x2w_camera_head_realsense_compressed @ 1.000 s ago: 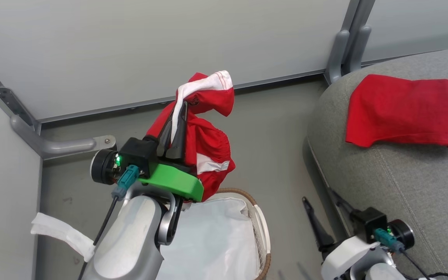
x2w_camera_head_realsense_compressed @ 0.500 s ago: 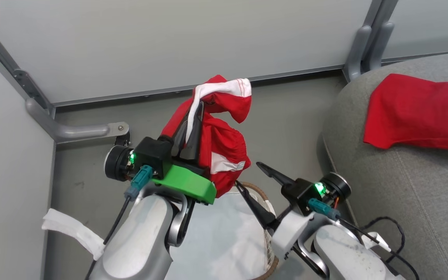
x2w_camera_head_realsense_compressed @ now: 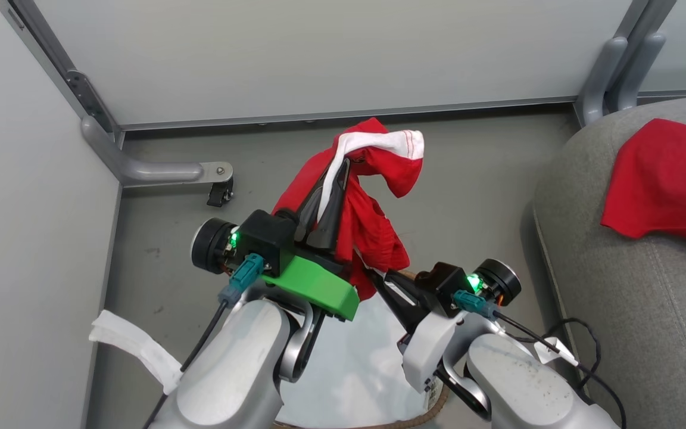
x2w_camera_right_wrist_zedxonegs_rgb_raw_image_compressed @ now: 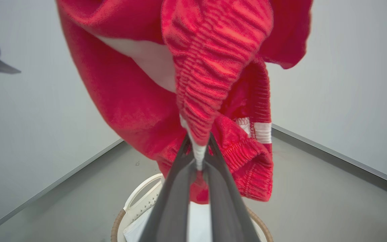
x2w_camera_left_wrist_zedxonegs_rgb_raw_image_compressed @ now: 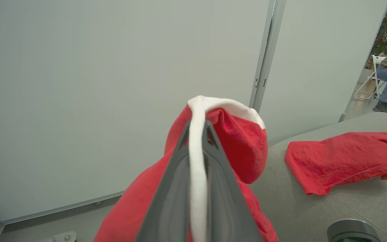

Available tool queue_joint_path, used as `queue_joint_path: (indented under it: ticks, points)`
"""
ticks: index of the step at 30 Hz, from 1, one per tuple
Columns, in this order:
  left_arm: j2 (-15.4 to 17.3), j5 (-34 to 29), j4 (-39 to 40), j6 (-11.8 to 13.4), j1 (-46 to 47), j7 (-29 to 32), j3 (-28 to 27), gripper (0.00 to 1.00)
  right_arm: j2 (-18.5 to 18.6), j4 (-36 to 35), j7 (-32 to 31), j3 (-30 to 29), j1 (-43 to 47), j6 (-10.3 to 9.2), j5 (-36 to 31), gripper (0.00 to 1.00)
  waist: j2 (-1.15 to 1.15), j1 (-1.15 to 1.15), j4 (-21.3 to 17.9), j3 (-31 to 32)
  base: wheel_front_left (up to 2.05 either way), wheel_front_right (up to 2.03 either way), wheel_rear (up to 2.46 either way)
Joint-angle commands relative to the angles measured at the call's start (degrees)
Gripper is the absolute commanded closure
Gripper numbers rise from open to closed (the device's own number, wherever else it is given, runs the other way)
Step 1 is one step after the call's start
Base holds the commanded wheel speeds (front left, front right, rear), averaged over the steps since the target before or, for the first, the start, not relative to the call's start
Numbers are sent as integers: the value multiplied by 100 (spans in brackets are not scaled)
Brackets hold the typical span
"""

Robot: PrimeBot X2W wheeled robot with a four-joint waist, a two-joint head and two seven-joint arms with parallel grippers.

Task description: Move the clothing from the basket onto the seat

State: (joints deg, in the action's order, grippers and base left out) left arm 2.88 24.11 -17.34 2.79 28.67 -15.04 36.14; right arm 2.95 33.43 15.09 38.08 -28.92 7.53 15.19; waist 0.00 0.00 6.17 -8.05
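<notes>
Left tool (x2w_camera_head_realsense_compressed: pixel 343 170) is clamped hard on the white trim of the red garment (x2w_camera_head_realsense_compressed: pixel 379 232), held up high; right tool (x2w_camera_head_realsense_compressed: pixel 377 277) is pinched shut on the elastic hem lower down on the same piece. It's a two-point hold, most likely to keep the cloth from trailing and to spread it for laying down. The garment hangs clear of the basket (x2w_camera_head_realsense_compressed: pixel 435 400), which sits at 6 o'clock beneath it; the white liner sheet (x2w_camera_head_realsense_compressed: pixel 349 369) lies inside, and no red shows in the part in view.

The seat (x2w_camera_head_realsense_compressed: pixel 617 310) waits at 3 o'clock, its rounded edge just beside the right forearm. A second red garment (x2w_camera_head_realsense_compressed: pixel 670 179) is already lying on it toward 2 o'clock, with bare grey cushion at 4 o'clock to land on. The floor (x2w_camera_head_realsense_compressed: pixel 474 179) between cloth and seat is open; wall panels (x2w_camera_head_realsense_compressed: pixel 319 53) close off 12 and 9 o'clock, so the only way out is rightward. Watch the right arm's black cable (x2w_camera_head_realsense_compressed: pixel 587 351) looping close to the seat edge; it could snag.
</notes>
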Motion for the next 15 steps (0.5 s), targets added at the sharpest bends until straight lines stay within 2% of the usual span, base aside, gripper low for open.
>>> queue_joint_path:
  ticks: [1, 15]
  points:
    - [9, 5, 11, 34, 95, -21, 11, 100, 18, 100, 11, 40, 35, -8, 58, 100, 0, 0, 19, -22, 0, 0, 0]
    - [10, -23, 2, 57, 132, -21, -59, 100, 13, 255, 12, 102, 46, -8, 85, 100, 0, 0, -88, -56, 0, 0, 0]
